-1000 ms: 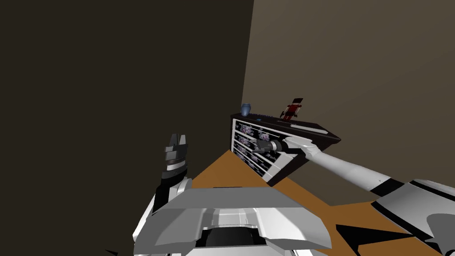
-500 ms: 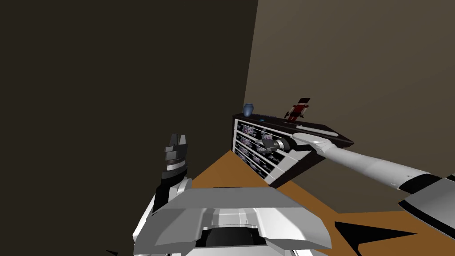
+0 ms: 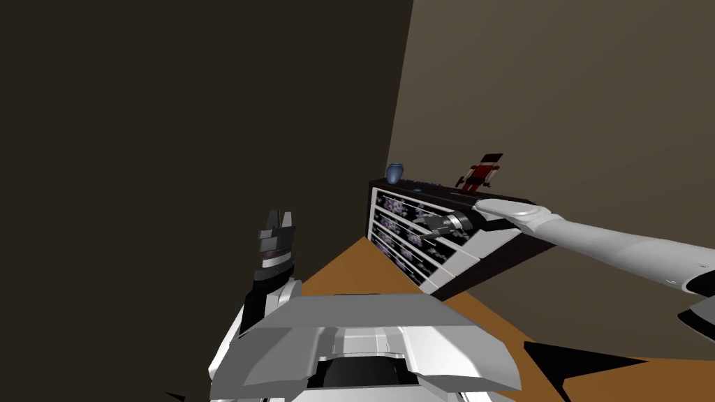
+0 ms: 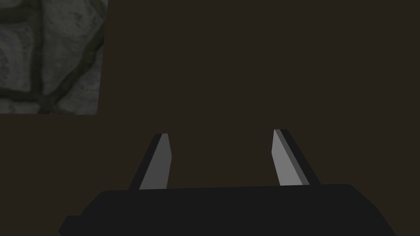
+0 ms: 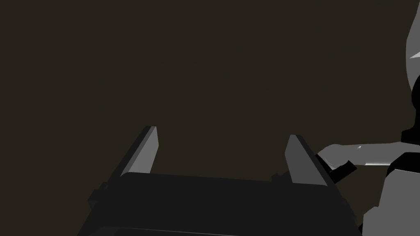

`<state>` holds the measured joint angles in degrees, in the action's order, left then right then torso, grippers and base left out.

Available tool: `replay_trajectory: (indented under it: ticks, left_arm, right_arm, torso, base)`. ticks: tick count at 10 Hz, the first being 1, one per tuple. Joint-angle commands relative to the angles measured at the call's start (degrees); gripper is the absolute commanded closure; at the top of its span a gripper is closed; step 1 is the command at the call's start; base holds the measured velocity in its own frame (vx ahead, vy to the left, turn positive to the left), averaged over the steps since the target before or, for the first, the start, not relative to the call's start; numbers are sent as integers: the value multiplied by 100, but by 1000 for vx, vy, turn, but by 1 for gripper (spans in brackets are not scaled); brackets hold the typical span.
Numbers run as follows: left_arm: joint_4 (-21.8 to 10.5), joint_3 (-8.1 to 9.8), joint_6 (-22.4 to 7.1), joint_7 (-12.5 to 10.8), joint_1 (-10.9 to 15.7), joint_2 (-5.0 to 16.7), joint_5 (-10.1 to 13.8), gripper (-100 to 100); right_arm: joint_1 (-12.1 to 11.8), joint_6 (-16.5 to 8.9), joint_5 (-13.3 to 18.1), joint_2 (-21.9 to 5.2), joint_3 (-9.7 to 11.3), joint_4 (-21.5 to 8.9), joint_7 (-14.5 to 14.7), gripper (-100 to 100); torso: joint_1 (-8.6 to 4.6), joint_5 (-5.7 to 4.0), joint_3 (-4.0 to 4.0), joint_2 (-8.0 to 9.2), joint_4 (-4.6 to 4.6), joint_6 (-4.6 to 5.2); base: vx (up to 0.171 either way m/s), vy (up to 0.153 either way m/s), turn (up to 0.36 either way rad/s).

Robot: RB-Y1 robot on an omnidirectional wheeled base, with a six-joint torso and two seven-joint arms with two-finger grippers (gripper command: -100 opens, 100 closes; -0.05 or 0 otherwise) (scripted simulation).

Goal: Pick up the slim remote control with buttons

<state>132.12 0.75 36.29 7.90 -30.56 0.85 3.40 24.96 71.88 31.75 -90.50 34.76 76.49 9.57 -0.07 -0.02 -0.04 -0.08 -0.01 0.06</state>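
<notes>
Right pincer (image 3: 423,227) spread wide at the dresser (image 3: 405,246) front; left pincer (image 3: 279,216) spread, upright

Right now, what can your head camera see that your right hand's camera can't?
Head view: a dresser with patterned drawers, a blue vase and a red figure on top, plus my raised left tool. Right wrist view: my right tool up close, its fingers wide apart. Both: that right tool, out in front of the drawers, and the dark brown wall.
</notes>
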Motion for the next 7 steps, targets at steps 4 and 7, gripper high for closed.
replay_trajectory:
  ticks: [4, 7]
  left_arm:
    - [0, 0, 0, 0, 0, 0, 0, 0]
    - [0, 0, 0, 0, 0, 0, 0, 0]
  right_arm:
    - [287, 268, 209, -690, 464, -589, -19, -100]
    - [496, 417, 359, -1210, 754, -846, -63, -100]
  torso:
    - [-6, -3, 9, 16, 3, 4]
    - [-8, -4, 4, 8, 1, 3]
  base:
    - [27, 0, 38]
    - [40, -5, 47]
